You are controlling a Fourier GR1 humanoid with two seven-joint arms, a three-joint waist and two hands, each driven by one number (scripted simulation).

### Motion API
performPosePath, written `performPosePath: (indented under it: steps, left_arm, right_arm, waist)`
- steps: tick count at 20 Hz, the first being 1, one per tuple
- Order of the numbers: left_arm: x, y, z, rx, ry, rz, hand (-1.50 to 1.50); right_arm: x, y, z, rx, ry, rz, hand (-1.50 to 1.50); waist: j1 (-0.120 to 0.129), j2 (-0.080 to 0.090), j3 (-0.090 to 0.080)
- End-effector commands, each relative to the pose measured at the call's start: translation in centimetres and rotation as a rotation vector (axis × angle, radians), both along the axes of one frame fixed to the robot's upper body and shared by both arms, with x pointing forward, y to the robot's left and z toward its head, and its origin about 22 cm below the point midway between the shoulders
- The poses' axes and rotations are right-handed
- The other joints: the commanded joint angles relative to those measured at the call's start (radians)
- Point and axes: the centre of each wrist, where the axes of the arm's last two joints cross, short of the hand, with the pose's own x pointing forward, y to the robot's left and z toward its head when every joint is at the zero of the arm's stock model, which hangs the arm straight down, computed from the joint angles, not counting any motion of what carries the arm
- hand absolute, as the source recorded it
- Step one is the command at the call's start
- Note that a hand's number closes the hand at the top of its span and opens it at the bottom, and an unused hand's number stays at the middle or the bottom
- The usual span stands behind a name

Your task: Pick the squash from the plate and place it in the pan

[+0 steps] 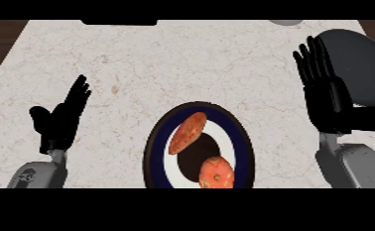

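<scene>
You see the plate near the front of the counter, between the two hands. On it lie a sweet potato and a squash, one behind the other. The pan sits far right, partly behind the right hand. The left hand rests left of the plate.
</scene>
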Motion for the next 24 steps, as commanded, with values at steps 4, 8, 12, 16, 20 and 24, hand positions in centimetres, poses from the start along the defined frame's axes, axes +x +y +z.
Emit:
performPosePath:
  steps: [4,8,12,16,20,24]
  left_arm:
    - [-0.7,-3.5,0.7,-0.033,-0.174,-0.089,0.0]
    - [-1.4,-5.1,1.0,-0.103,-0.206,-0.13,0.0]
    - [-1.9,-6.8,0.9,-0.104,-0.228,-0.163,0.0]
    - [-3.0,-7.9,1.2,-0.108,-0.241,-0.184,0.0]
    - [-3.2,-8.6,1.0,-0.117,-0.242,-0.216,0.0]
    - [-2.1,-8.7,1.5,-0.12,-0.243,-0.255,0.0]
  right_arm:
    - [-5.5,3.1,-0.4,-0.037,-0.133,-0.003,1.5]
    - [-8.4,-0.8,-4.5,-0.233,0.069,-0.388,1.5]
    - [-17.1,3.0,-4.2,-0.216,0.025,-0.305,-1.5]
    - [-21.5,3.5,-4.0,-0.434,0.017,-0.313,-1.5]
    - [-24.0,2.8,-2.6,-0.586,0.085,-0.29,-1.5]
    - [-21.9,3.1,-0.5,-0.674,0.156,-0.246,-1.5]
  waist:
    - [-0.039,-0.05,-0.003]
    - [-0.109,-0.066,-0.007]
    - [-0.089,-0.057,-0.004]
    - [-0.056,-0.051,-0.005]
    - [-0.036,-0.043,-0.005]
    - [-0.007,-0.032,-0.007]
